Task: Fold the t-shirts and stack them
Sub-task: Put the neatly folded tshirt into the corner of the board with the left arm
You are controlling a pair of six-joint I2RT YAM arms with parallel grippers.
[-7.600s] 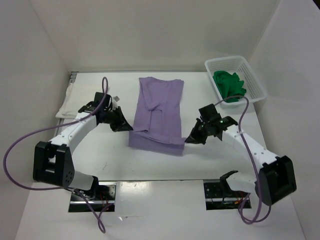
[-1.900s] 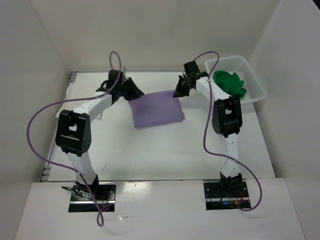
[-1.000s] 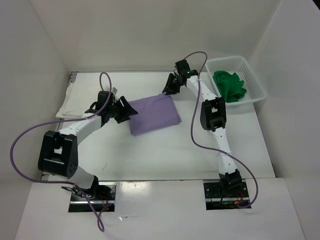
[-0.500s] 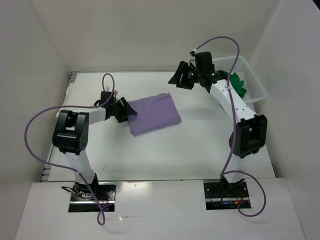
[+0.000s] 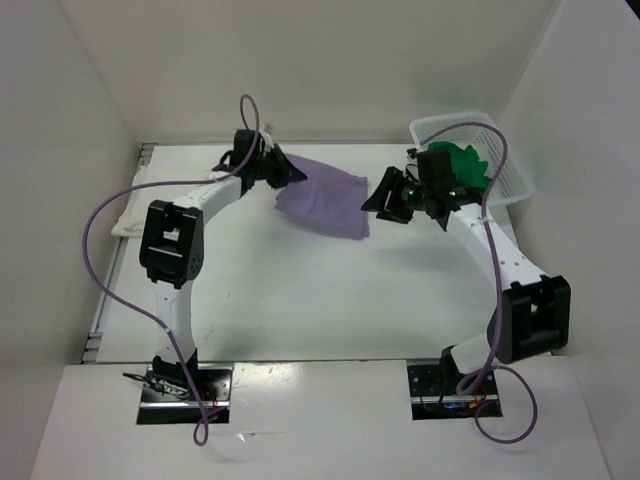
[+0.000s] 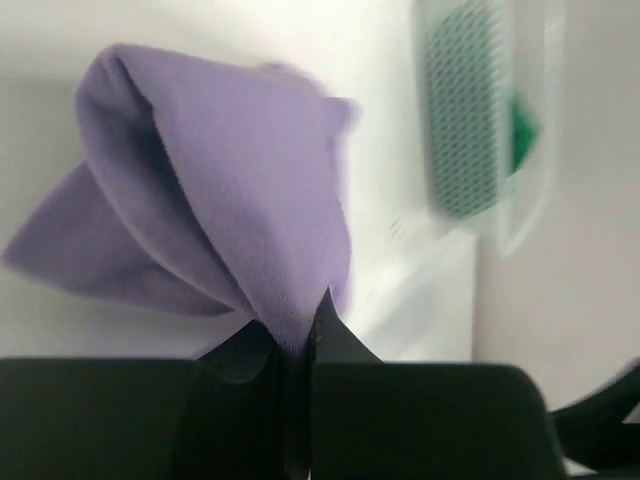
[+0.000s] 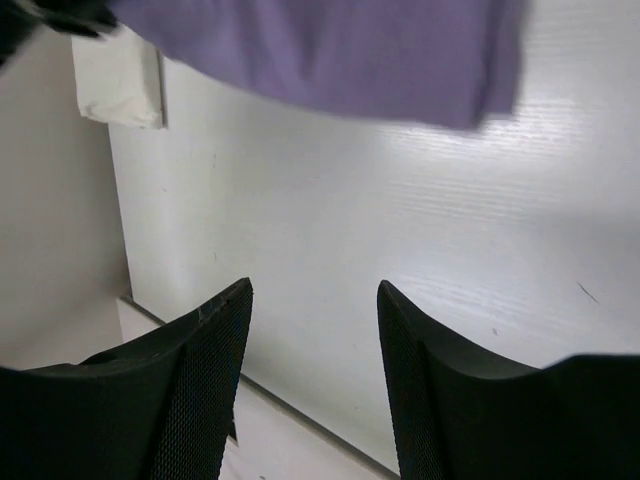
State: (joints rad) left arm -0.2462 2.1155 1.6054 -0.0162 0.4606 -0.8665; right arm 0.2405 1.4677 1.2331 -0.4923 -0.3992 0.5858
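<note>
The lavender shirt (image 5: 325, 192), folded and bunched, hangs lifted by its far-left corner at far centre. The green shirt (image 5: 462, 165) lies crumpled in the far-right basket (image 5: 450, 118). The white shirt (image 5: 125, 222) lies folded flat at the left edge.

The white worktop (image 5: 320, 290) has plain white walls (image 5: 300, 70) on its far, left and right sides. A white plastic lattice basket (image 5: 518, 180) stands at the far right corner; the left wrist view shows it only blurred. A grey strip (image 5: 97, 325) runs along the worktop's left edge.
</note>
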